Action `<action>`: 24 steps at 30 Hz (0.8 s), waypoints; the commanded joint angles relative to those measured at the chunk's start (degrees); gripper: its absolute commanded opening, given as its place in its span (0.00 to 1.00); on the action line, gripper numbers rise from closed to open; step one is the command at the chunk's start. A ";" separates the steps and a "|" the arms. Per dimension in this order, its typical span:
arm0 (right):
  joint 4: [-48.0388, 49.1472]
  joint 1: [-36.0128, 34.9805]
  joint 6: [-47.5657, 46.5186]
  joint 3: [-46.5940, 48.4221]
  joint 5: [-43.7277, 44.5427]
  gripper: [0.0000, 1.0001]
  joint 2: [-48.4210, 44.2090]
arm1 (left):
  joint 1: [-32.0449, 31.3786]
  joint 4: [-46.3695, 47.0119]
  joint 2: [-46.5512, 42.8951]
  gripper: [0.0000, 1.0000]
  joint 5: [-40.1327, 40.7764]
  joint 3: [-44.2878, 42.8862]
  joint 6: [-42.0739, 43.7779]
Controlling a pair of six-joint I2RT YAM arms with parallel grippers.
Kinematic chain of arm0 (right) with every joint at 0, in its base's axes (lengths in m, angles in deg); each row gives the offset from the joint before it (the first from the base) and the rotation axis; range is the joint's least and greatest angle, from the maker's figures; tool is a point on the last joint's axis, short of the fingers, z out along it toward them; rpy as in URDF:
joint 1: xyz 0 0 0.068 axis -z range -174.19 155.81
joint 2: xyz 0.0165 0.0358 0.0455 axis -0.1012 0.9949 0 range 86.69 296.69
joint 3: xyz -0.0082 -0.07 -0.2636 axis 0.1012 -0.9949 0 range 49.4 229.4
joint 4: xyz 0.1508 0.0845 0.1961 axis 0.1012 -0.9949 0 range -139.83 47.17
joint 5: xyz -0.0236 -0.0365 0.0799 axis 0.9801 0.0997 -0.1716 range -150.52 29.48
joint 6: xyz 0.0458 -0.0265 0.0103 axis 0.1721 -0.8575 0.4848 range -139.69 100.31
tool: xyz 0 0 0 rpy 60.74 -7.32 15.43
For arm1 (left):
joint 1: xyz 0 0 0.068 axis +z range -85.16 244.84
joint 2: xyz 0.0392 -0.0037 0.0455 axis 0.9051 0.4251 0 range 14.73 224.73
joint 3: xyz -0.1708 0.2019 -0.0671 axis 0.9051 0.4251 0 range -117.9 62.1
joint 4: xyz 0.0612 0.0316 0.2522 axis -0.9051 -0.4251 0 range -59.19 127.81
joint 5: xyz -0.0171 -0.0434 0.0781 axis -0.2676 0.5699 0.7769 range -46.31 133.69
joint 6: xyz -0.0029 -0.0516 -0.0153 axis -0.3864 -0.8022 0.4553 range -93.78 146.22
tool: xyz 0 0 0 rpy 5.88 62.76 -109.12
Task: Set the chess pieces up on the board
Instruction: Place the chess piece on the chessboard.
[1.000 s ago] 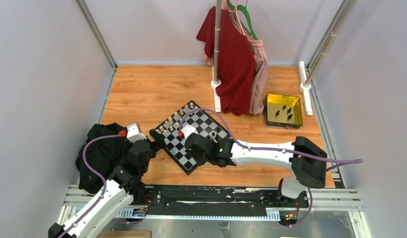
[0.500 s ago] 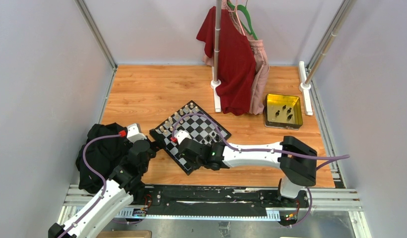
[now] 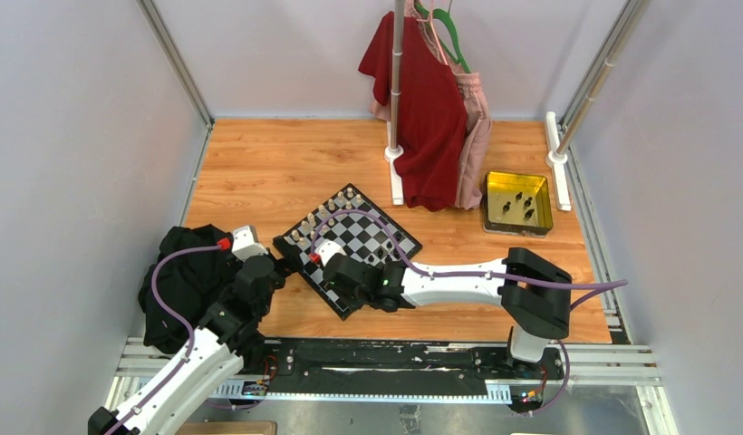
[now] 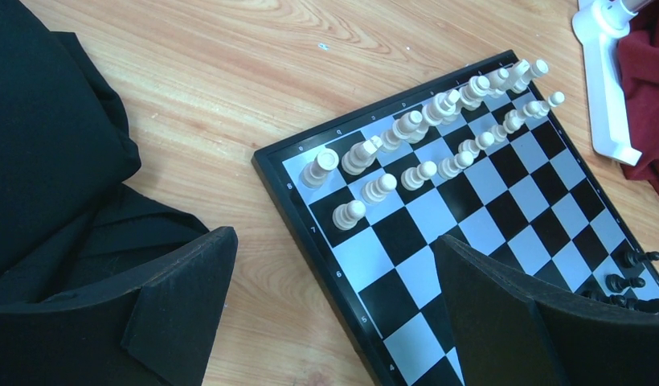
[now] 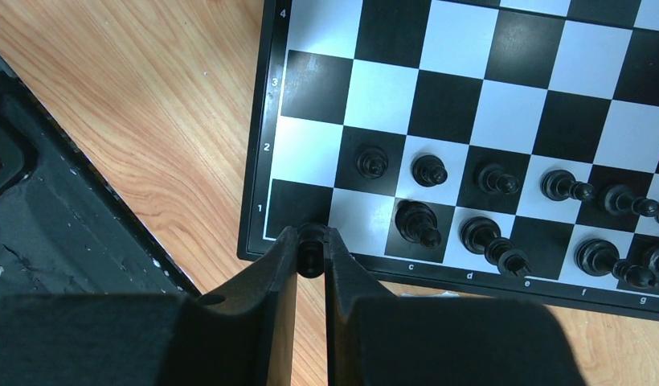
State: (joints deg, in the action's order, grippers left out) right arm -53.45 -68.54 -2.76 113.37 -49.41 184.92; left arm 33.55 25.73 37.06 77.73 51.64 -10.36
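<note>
You've got 1 board [image 3: 359, 234] and 1 yellow tray [image 3: 518, 176] w/ approx 4 black pieces [image 3: 518, 196] inside. On the board: 2 rows of cream pieces [image 4: 419, 173], approx 8 ea., and at least 9 black chessmen [image 5: 429, 170]. 1 more black piece [image 5: 310, 259] is in the right tool [image 5: 311, 238].

Cream chessmen [image 4: 360, 154], black chessmen [image 5: 415, 221] at opposite board [image 5: 503, 112] edges

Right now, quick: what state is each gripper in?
Left gripper: open, empty.
Right gripper: shut on a black chess piece.
</note>
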 commanded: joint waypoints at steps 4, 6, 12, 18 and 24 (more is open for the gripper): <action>1.40 0.60 -0.81 -0.76 0.75 0.07 0.55 | -0.33 1.62 0.26 1.00 0.16 0.16 0.51; 1.38 0.70 -0.80 -0.92 0.76 0.11 0.63 | -0.35 1.62 0.33 1.00 0.22 0.09 0.47; 1.39 0.79 -0.80 -1.30 0.95 0.23 0.55 | -0.35 1.68 0.30 1.00 0.15 0.09 0.54; 1.40 0.90 -0.79 -1.39 1.02 0.29 0.64 | -0.35 1.70 0.34 1.00 0.04 0.13 0.52; 1.30 0.99 -0.81 -1.39 1.02 0.32 0.56 | -0.35 1.70 0.35 1.00 -0.03 0.11 0.54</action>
State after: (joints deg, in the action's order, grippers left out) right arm -52.64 -68.03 -3.04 112.67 -49.39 184.94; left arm 33.55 25.73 37.12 77.40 51.64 -10.36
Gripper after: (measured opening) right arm 0.315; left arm 0.997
